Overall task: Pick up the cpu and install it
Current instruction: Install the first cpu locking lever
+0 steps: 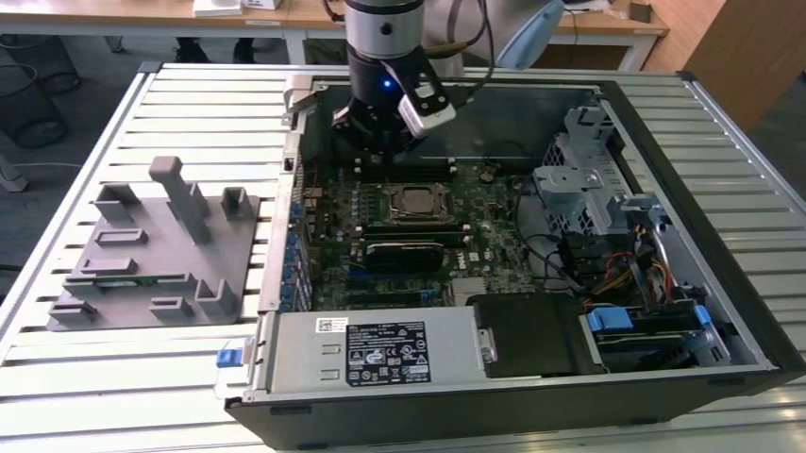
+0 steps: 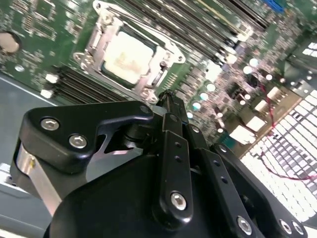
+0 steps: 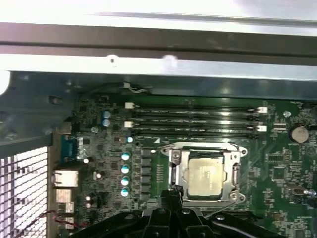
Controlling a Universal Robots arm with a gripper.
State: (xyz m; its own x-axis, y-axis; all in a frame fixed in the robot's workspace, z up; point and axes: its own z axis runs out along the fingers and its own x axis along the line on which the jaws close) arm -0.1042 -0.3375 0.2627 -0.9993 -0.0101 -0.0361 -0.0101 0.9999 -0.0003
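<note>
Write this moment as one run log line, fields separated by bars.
cpu: seated in motherboard socket | gripper: above board, beside socket, holding nothing

Exterior high, overlooking; wrist views share socket (image 3: 205, 173).

gripper (image 2: 166, 99) fingertips blurred, grey tray (image 1: 151, 250) slots indistinct

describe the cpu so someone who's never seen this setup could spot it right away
Look inside the open computer case at the green motherboard. Near its middle, in a metal socket frame, sits the cpu, a flat square chip with a pale silvery top. The long black memory slots beside it are narrow strips, not square.
</note>
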